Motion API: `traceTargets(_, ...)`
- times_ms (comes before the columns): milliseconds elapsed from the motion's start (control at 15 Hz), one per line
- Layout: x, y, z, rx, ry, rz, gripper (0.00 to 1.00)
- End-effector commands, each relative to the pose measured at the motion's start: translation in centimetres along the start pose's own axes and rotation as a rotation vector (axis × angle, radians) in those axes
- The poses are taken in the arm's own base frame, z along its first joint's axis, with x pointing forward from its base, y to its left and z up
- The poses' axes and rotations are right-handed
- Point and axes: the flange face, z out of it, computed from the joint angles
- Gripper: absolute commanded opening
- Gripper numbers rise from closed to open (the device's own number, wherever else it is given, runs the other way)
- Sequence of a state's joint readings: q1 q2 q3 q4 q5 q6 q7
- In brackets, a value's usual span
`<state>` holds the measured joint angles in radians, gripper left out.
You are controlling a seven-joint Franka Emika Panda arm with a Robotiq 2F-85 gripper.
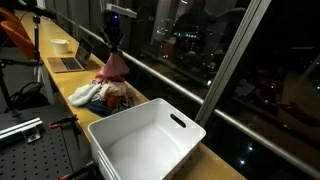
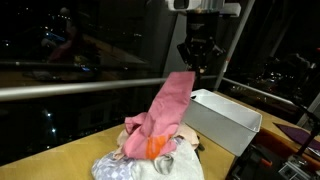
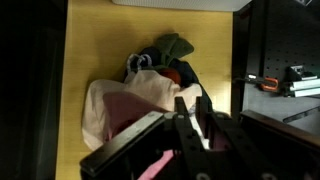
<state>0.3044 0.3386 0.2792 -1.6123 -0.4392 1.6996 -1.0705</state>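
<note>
The gripper (image 2: 199,62) has its fingers pinched almost together on the top of the pink cloth (image 2: 170,105). The cloth hangs below it onto the clothes pile (image 2: 150,155). A white bin (image 2: 228,125) sits below, just beside the pile.

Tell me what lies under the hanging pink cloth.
Beneath the pink cloth, held by the fingers, sits a heap of clothes with an orange piece showing. Its lower end covers the heap's middle; what lies there is hidden.
</note>
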Motion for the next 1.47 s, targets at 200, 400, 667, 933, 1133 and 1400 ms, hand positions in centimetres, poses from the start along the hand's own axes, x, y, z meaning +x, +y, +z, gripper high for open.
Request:
traceTargets(200, -1.8, -0.9, -0.2, -0.012, 0.002, -0.031, 0.70)
traceTargets(400, -4.4, -1.6, -2.1, -0.066, 0.040, -0.056, 0.93)
traceTargets(667, -4.2, -1.0, -2.2, -0.057, 0.022, -0.041, 0.93)
traceTargets(933, -4.1, -1.2, -2.0, -0.055, 0.022, -0.045, 0.93)
traceTargets(1133, -4.0, -1.3, -1.8, -0.053, 0.021, -0.047, 0.93)
traceTargets(1400, -4.9, -0.9, -1.2, -0.050, 0.020, -0.028, 1.00)
